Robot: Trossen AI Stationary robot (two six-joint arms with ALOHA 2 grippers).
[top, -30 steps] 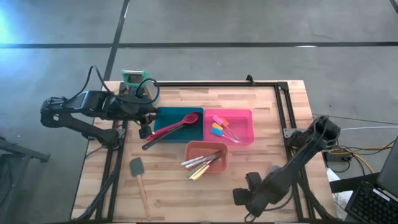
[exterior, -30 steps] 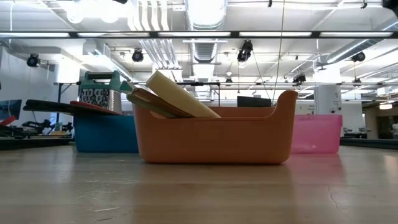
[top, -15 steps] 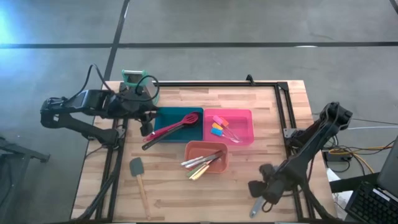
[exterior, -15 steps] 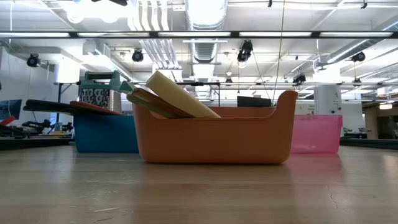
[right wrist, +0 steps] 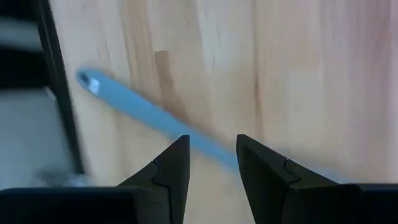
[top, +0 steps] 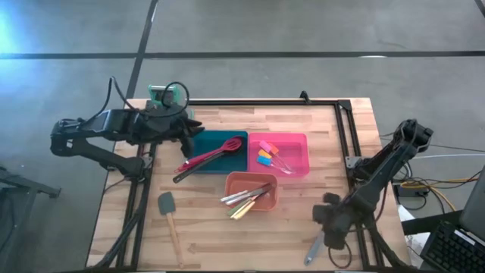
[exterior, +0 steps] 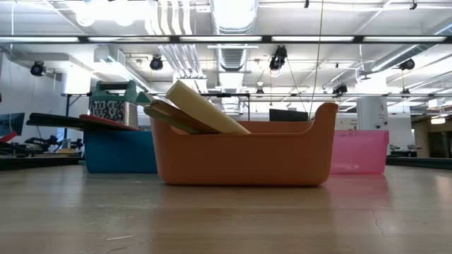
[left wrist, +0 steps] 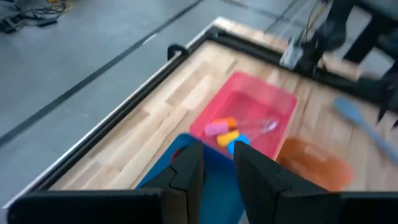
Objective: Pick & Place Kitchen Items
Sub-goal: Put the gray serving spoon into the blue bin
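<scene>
Nearest the front edge of the table (top: 303,125), by its right corner, the right gripper (right wrist: 208,158) hangs low over the wood with its fingers parted. A grey-blue utensil handle (right wrist: 134,109) lies flat on the boards and runs slantwise beneath the gap between them; the fingers do not touch it. In the high view this utensil (top: 314,249) lies just beside the right arm's wrist.

Toward the front left corner a grey-headed spatula (top: 168,212) lies alone on the wood.

At the middle of the table the orange tray (top: 251,180) holds several pastel-handled knives (top: 246,199), leaning against its wall in the low view. Behind it, side by side, stand the pink tray (top: 303,144), with small coloured-head spatulas (top: 265,155) inside, and the blue tray (top: 208,139). A red spoon (top: 216,152) and a black spoon (top: 193,167) lie across the blue tray, handles jutting over its left front rim.

The left gripper (left wrist: 217,168) is above the blue tray's left end, fingers slightly apart and holding nothing. The box grater (top: 163,95) stands at the far left corner.
</scene>
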